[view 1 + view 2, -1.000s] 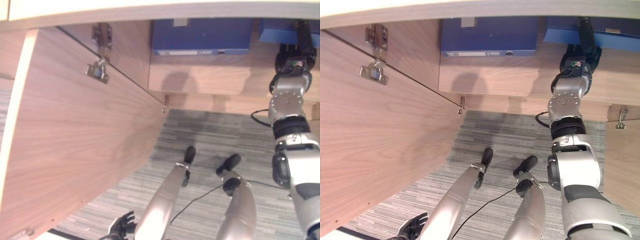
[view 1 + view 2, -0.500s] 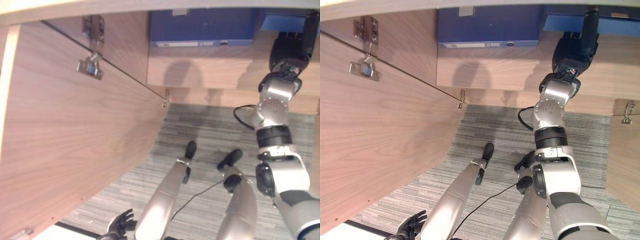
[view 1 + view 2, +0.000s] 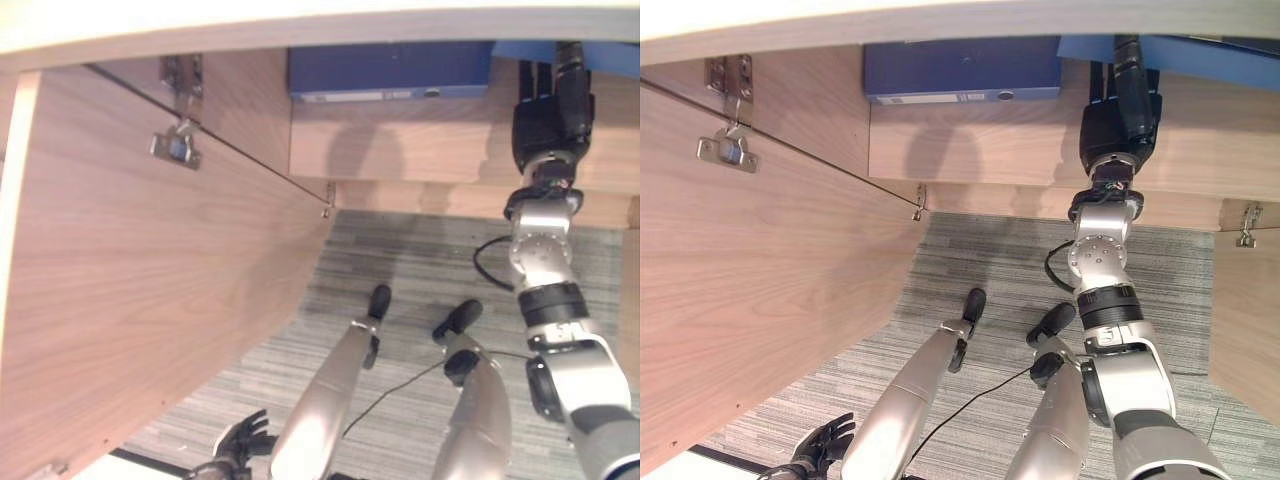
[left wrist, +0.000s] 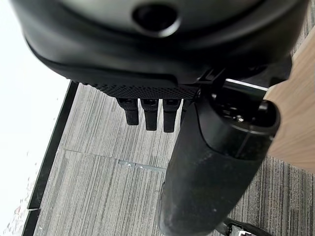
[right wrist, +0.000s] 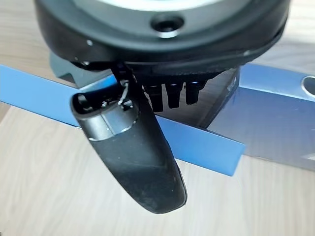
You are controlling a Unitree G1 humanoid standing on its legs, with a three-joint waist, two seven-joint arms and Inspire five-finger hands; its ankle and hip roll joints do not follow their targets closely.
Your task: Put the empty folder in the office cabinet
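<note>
Since the earlier frames the right arm has swung inward, and the forearm still runs nearly straight up to the shelf. At far left the open cabinet door (image 3: 150, 290) stands at a slant, its hinge (image 3: 175, 145) near the top; its free corner ends just beside the shelf front, leaving an open lane of carpeted floor (image 3: 990, 270) between door and right arm. The left hand (image 3: 815, 448) hangs low near the floor by the door's lower edge, fingers loosely spread and holding nothing. On the cabinet shelf (image 3: 970, 140) a dark blue binder (image 3: 960, 70) lies flat, spine outward, set back from the shelf edge. Right of it, well apart, the empty folder (image 5: 39, 96), lighter blue, lies on the shelf with the right hand (image 3: 1120, 115) upon it; the wrist view shows its thumb crossing in front of the folder's edge and fingers open, pinching nothing.
</note>
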